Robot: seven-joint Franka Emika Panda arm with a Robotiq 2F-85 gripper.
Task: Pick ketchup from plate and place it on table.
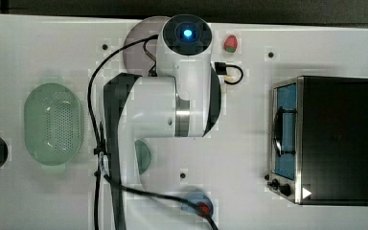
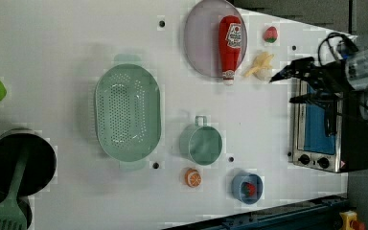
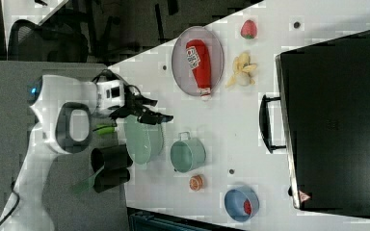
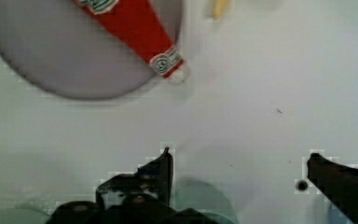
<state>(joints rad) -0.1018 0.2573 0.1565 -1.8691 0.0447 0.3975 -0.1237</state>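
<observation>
Two dark fingers (image 4: 161, 175) of the claw (image 4: 237, 168) stand spread wide with nothing between them, hanging above bare white worktop (image 4: 261, 93). In the wrist view a broad stretch of open worktop separates the claw from the plate (image 4: 51, 70), whose rim curves across ahead of the fingers. The ketchup (image 4: 130, 25) lies flat on the plate, its white cap poking just past the rim onto the worktop side nearest the claw. In the left view the claw (image 2: 287, 86) hovers at the left view's right, beside the oven (image 2: 321, 129), with the ketchup (image 2: 230, 43) and plate (image 2: 201, 38) off to its left and a banana (image 2: 261, 64) lying between claw and bottle, close to the cap. A strawberry (image 2: 270, 34) sits just beyond the banana. In the right view the claw (image 3: 149, 113) is above the green basket (image 3: 142, 139), with the mug (image 3: 188, 155) near it and clear white worktop running up to the plate (image 3: 183, 62).
</observation>
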